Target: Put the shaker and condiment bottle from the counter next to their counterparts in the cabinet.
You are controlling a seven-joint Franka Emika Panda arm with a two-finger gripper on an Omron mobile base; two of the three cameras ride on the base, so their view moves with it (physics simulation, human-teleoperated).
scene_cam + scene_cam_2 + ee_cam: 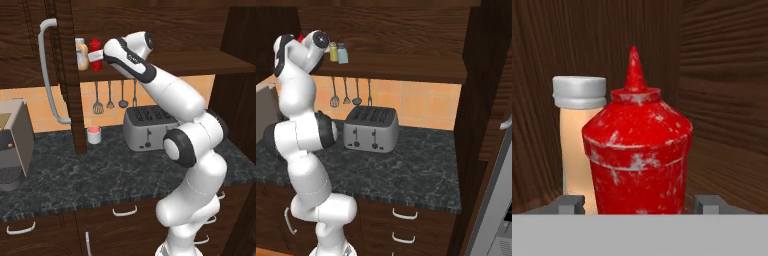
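Two bottles: all-red squeeze bottle with narrow nozzle (637,155) just before rounded tan-orange, white-capped bottle (577,130).
Fingers (571,204): flanking red bottle; grip state indeterminate.
Risk: toppling on withdrawal.

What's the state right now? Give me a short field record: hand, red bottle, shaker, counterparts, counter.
hand: up at the cabinet shelf, fingers either side of the condiment bottle
condiment bottle: upright between the fingers, inside the cabinet; whether its base is on the shelf is hidden
tan-orange bottle: directly behind and beside the red one
shaker: already on the shelf, next to the olive-yellow shaker
counter: holds a toaster and a small pink-filled cup
grip: cannot tell if closed or released
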